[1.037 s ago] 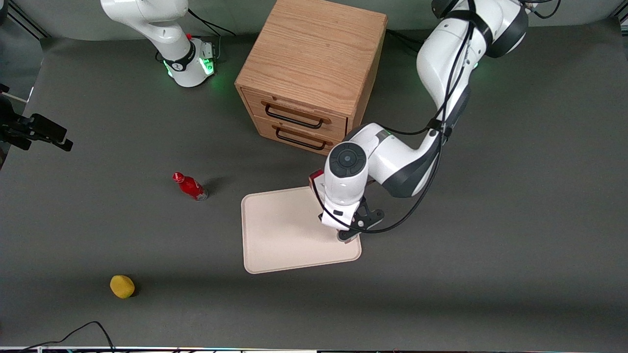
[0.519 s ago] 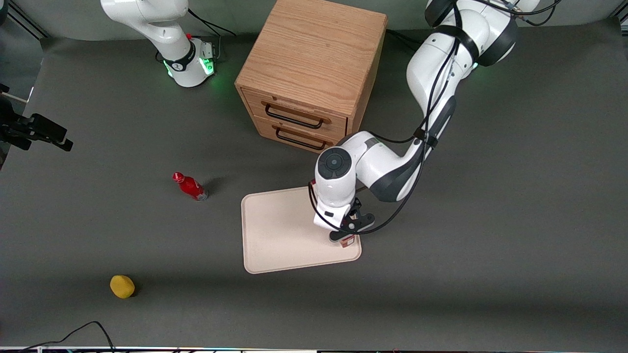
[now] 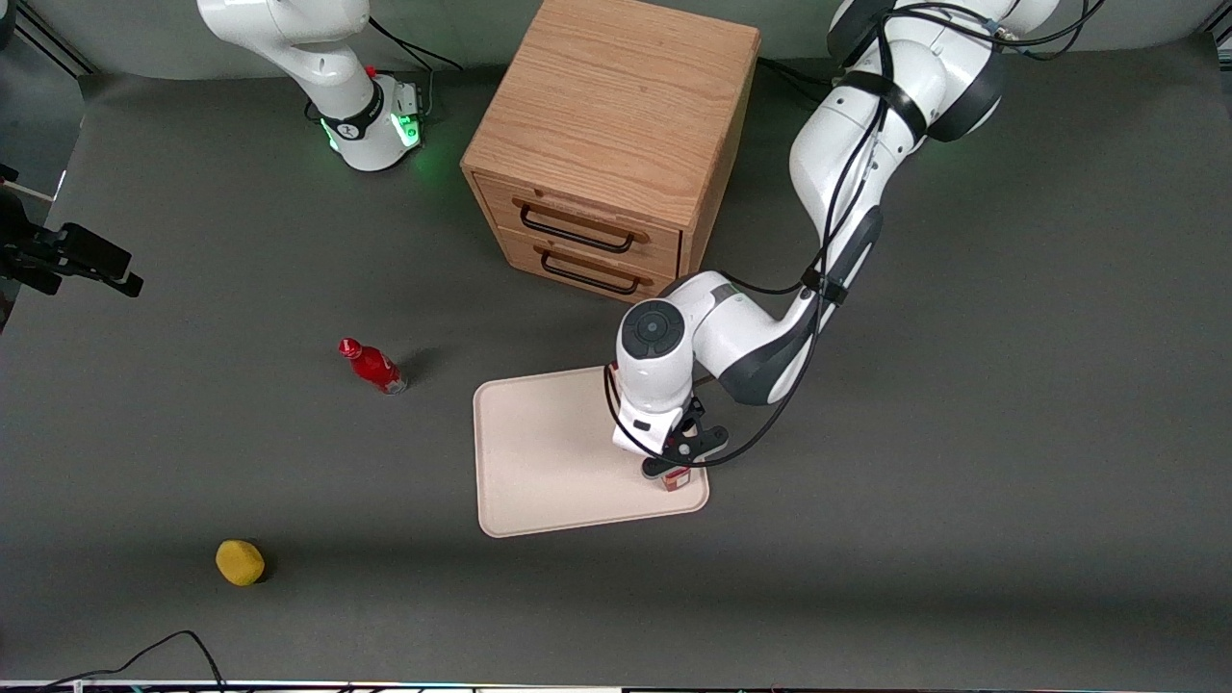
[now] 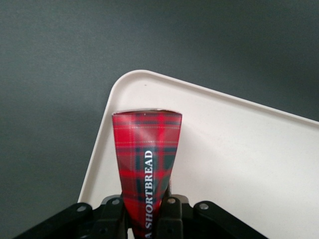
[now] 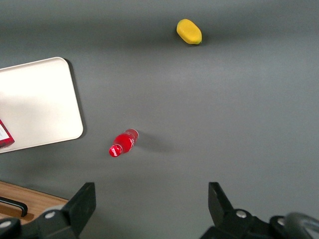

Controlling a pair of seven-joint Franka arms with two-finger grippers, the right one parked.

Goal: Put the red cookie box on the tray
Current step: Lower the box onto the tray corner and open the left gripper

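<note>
1. Front view: the gripper [image 3: 674, 469] is seen right of centre in the frame, low over the tray [image 3: 549, 462] near its lower right corner. Only a small end of the shortbread box [image 3: 677, 478] shows beneath it. A red bottle [image 3: 372, 366] and a yellow object [image 3: 240, 562] lie on the bench [image 3: 962, 481] at the left of the frame.

2. Left wrist view: the tartan shortbread box [image 4: 147, 164] is clamped between the fingers [image 4: 115, 214], over the tray [image 4: 239, 159] by a rounded corner. Whether it touches the tray cannot be told.

3. Handling: light, stiff cardboard is judged likely, crushable if squeezed hard; the narrow sides, near mid-length, suit a grip.
</note>
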